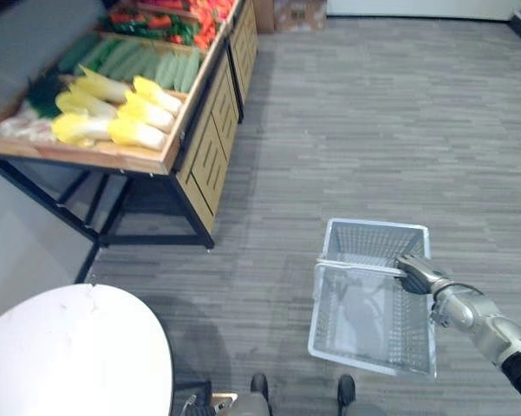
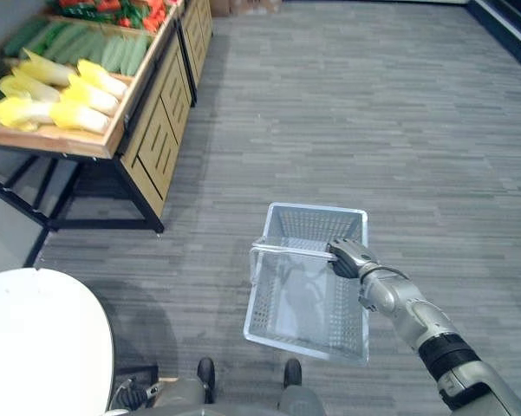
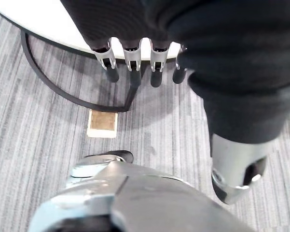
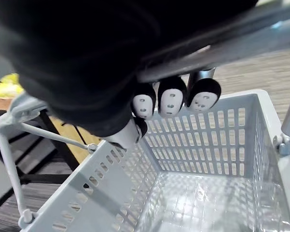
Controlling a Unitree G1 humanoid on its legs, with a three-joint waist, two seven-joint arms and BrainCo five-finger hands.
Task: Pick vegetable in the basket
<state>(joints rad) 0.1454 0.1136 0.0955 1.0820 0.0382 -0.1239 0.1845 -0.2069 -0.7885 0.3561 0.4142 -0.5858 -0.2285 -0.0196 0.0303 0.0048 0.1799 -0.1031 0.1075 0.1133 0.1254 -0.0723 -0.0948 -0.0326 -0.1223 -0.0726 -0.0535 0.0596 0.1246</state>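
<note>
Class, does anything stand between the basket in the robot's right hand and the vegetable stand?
Nothing visible: only grey floor lies between the basket and the vegetable stand; the white table sits aside.

Both head eyes looked steeply down, sharing basket (image 1: pixel 373 243) and vegetable stand (image 1: pixel 113 156); the right wrist camera sat close above that basket.

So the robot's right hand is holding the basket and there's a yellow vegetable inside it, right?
Not quite: the right hand does hold the basket, but the basket is empty, as the right wrist view shows.
</note>
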